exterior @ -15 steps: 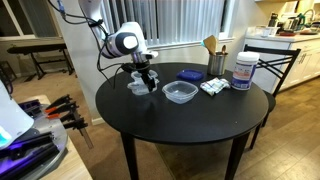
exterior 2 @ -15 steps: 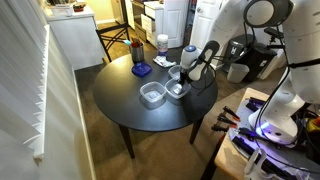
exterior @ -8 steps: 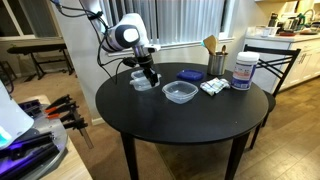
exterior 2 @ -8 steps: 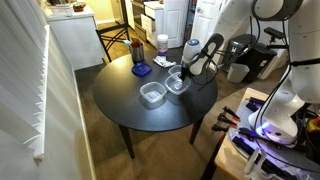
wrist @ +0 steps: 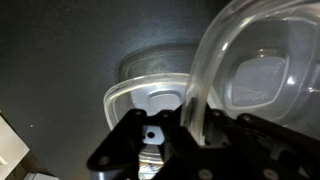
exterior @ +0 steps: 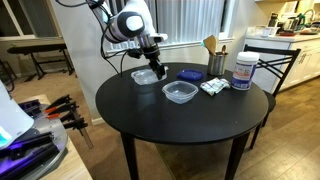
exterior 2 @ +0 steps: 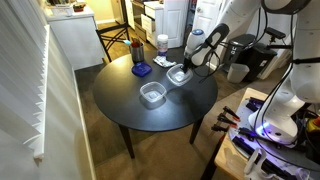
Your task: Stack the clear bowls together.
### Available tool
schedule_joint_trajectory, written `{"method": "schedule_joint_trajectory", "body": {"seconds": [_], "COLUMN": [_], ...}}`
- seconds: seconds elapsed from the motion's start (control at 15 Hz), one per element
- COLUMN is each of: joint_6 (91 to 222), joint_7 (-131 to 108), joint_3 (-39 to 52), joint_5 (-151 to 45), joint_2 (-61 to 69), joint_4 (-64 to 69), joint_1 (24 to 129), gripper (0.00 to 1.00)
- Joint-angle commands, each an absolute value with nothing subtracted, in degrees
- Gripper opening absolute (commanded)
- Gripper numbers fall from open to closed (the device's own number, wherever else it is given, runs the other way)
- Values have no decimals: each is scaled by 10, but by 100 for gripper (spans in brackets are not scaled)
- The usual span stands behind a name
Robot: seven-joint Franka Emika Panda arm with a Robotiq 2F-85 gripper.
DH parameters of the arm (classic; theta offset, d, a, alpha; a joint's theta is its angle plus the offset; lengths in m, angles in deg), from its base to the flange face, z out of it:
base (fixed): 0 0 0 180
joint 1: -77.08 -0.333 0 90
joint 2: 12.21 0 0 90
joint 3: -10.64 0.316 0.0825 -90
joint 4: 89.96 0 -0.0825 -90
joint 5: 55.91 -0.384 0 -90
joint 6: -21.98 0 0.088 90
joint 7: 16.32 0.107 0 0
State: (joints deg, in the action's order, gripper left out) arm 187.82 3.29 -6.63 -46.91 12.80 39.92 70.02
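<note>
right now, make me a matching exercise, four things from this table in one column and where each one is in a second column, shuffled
Things
1. clear bowl by the arm
2. clear bowl mid-table
3. blue square
4. white tub

Places
A. stands near the table edge by the chair
B. lies flat beside the utensil holder
C. rests free, nothing gripping it
D. rim pinched in the gripper

Pairs: 1-D, 2-C, 3-B, 4-A
</note>
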Motion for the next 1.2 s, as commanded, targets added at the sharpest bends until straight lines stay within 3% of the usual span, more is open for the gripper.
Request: {"method": "schedule_joint_trajectory", "body": {"seconds": [0.0,0.6,1.13], "joint_6": [1866,1828,1823], "joint_7": [48,97,76], "joint_3": [-101,-197,-187], "joint_5": [-461,-375,-365], "joint_2": [125,181,272], "joint_4": [384,285,208], "joint_1": [692,646,657], "gripper": [4,4,4]}}
